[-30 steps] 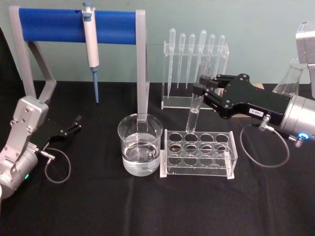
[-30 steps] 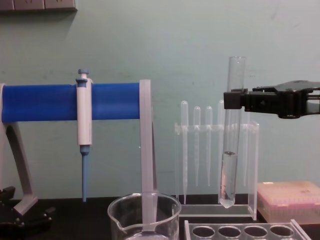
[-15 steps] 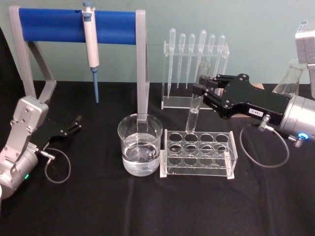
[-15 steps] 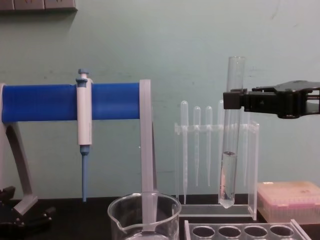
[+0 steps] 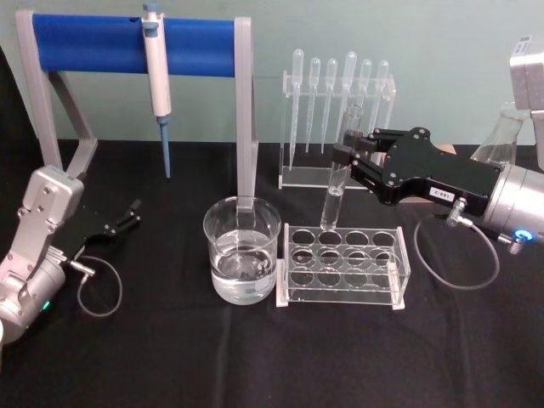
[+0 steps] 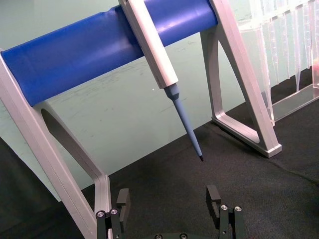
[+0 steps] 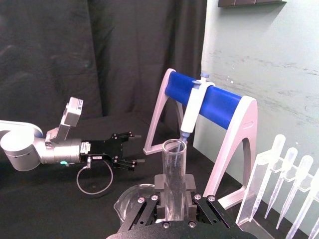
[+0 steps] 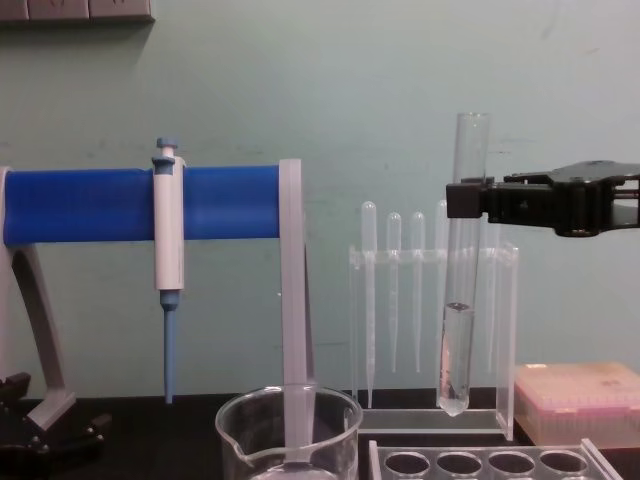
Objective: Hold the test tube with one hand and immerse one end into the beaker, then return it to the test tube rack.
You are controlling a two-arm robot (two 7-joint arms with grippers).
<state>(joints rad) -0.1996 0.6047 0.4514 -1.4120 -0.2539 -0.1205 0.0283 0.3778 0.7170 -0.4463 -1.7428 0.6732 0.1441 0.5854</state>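
1. Here, nearest the robot, the wide clear glass beaker (image 5: 242, 255), part-filled with water, stands on the black cloth (image 5: 255, 357) just beside the left end of the clear plastic test tube rack (image 5: 340, 291).
2. Off to the left, the silver-wristed black left gripper (image 5: 132, 217) sits low over the cloth, parked, with its fingers apart and nothing between them.
3. Behind the rack's front rows, the black blocky right gripper (image 5: 343, 155) is clamped on the upper part of the clear glass round-bottomed test tube (image 5: 333, 200). The tube hangs upright with a little liquid in its lower end, and its bottom is slightly above the rack's back row, towards the left.
4. This pose does not tell whether the dip is done.
   - For the dip, I would first raise the tube until its bottom clears the beaker's rim, then carry it left and lower it straight over the beaker's middle, clear of the rim and floor.
   - For the return, centre it over a hole and let go only once it is seated.
5. Farthest back stand the thin clear plastic pipettes (image 5: 336, 81) and the blue-barred stand (image 5: 93, 42) carrying the white, blue-tipped pipettor (image 5: 156, 76). The stand's grey upright rises just behind the beaker, so the tube should travel in front of it.
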